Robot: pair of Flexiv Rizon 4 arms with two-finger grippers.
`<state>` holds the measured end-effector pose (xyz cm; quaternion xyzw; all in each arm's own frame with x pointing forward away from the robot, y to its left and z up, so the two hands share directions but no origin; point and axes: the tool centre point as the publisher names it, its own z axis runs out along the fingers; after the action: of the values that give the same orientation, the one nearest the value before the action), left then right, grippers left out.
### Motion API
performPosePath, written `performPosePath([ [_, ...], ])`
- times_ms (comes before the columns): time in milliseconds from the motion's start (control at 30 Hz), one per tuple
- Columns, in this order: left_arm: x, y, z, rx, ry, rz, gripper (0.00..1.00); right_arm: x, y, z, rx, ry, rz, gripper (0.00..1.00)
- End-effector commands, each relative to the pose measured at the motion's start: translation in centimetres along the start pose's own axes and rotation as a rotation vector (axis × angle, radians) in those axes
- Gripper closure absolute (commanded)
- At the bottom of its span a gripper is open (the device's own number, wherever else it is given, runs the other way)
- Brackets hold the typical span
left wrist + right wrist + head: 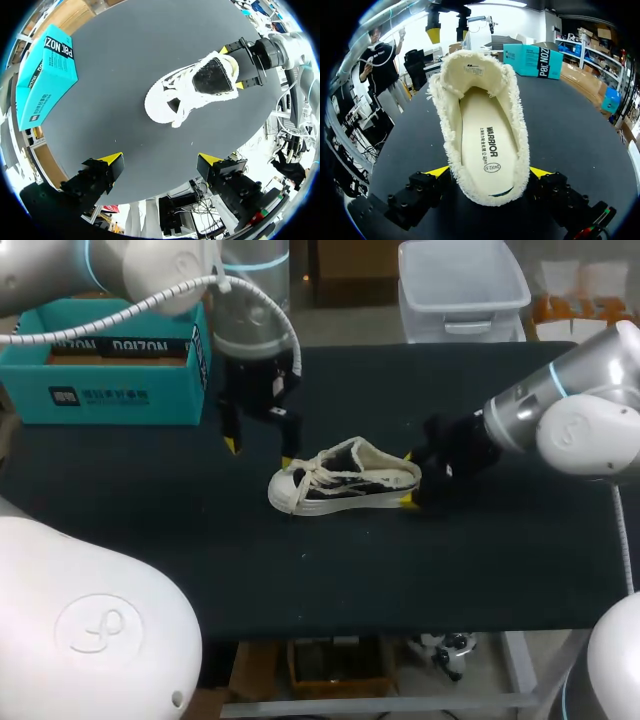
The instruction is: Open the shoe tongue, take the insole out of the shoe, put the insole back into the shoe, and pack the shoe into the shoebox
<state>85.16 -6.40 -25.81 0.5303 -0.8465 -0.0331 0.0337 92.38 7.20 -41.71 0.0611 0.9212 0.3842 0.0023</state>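
The shoe (pixel 345 480) lies on its sole near the middle of the table (pixel 450 570), toe toward the left edge. Its tongue (pixel 470 67) stands lifted forward, and the insole (pixel 482 140) lies flat inside. The right claw (pixel 407 478) stands open around the heel. The left claw (pixel 259 452) hangs spread and empty high above and a little beyond the toe end. The shoebox (pixel 120 390) sits open at the far left corner, well apart from the shoe.

The tongue looks open, so taking the insole out seems to be the step in hand. The left claw would need to drop into the opening and catch the insole's edge while the right one steadies the heel.

One shoe, one insole, one shoebox, two claws.
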Motion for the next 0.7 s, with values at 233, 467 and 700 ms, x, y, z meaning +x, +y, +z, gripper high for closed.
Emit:
performPosePath([
  [233,0.4,-0.5,0.4,0.013,0.001,-0.031,0.00,-0.6,-0.4,1.3,-0.031,0.032,-0.014,0.00],
  [467,1.0,-0.8,0.5,0.040,-0.011,-0.072,0.00,-1.0,-0.3,1.8,-0.048,0.043,-0.027,0.00],
  [700,1.5,-1.1,0.6,0.049,-0.007,-0.105,0.00,-1.2,-0.4,1.9,-0.058,0.048,-0.030,1.00],
])
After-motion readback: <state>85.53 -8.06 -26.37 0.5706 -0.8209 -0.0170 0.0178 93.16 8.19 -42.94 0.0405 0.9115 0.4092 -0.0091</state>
